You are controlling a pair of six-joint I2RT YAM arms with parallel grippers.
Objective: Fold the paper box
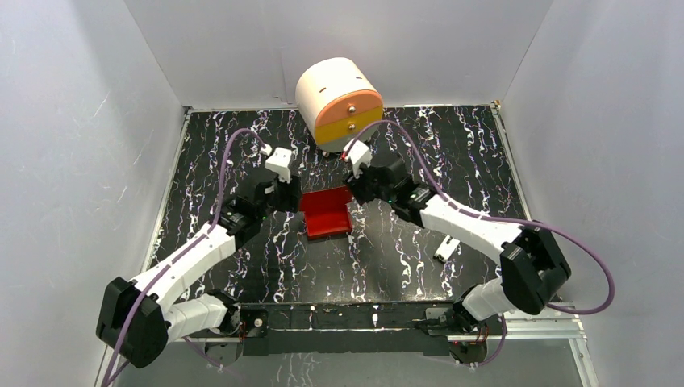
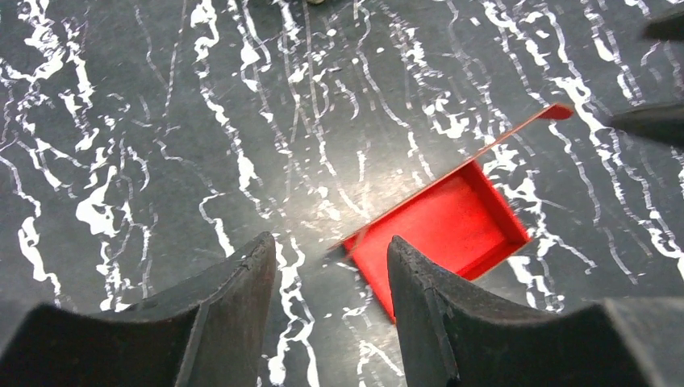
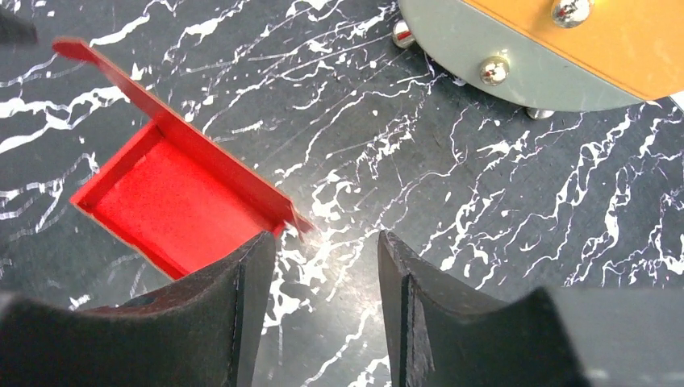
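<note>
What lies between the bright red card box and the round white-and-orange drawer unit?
Only bare black marbled table from red box to drawer unit, shown in the right wrist view.

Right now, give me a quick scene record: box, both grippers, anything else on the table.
box: red paper box, middle of table, side walls up, one long flap standing, not closed
left gripper: open, holding nothing, beside box
right gripper: open, holding nothing, beside box
other: round drawer unit at far edge
</note>
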